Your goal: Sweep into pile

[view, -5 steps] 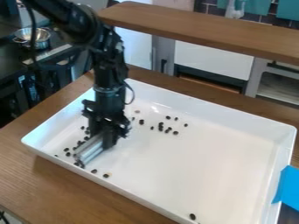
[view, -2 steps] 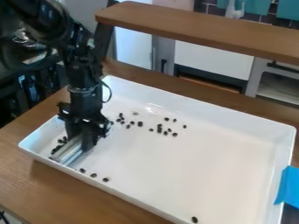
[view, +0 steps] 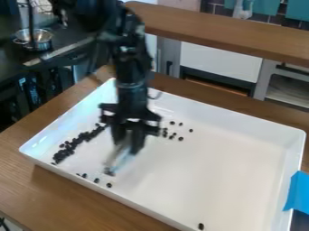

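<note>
Over the left part of the white tray (view: 241, 205), hangs nearly upright from the view's top edge, with the black arm (view: 133, 85) bent near its top and the forearm dropping almost straight down. Points down with the gripper (view: 128, 146), clamped on a pale sweeping tool (view: 119, 158) that slants toward the near lower left. Cannot tell whether to call the tool's lower end touching the tray floor or just above. Just beside that end, see a small dark clump (view: 109, 172). Left of the gripper, find a long slanting streak of dark pieces (view: 75, 143), packed close near the tray's left wall. Right of the gripper, see a looser group (view: 173, 134); toward the near wall, a short scattered row (view: 96, 180); well apart, near the bottom edge, a lone dark piece (view: 201, 226). At the right rim, note a blue cloth-like piece (view: 296, 194).
</note>
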{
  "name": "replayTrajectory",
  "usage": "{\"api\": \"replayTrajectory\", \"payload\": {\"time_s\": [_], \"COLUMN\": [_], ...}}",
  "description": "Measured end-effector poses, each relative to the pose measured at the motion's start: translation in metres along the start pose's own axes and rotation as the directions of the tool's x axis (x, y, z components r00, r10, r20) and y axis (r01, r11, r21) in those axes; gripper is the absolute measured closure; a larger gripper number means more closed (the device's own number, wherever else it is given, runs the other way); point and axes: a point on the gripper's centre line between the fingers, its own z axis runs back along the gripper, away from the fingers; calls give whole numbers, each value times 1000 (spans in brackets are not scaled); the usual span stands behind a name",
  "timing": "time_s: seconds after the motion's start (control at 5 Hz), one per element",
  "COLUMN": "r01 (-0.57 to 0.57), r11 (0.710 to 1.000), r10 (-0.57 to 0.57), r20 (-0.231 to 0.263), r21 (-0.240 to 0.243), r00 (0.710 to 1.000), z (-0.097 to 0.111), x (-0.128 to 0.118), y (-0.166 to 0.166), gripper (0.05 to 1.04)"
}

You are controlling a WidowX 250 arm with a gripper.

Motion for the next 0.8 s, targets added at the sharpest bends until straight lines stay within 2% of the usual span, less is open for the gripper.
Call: {"api": "replayTrajectory", "payload": {"time_s": [0.2,0.4,0.6,0.8], "r01": [-73,-99,-132,-157], "r11": [997,995,991,987], "r10": [73,99,133,158], "r20": [-4,-34,-55,-56], "r21": [11,0,12,21], "r00": [997,995,990,986], "z": [9,10,2,-11], "x": [0,-3,0,-1], "y": [-48,-95,-119,-132], "gripper": [704,704,704,704]}}
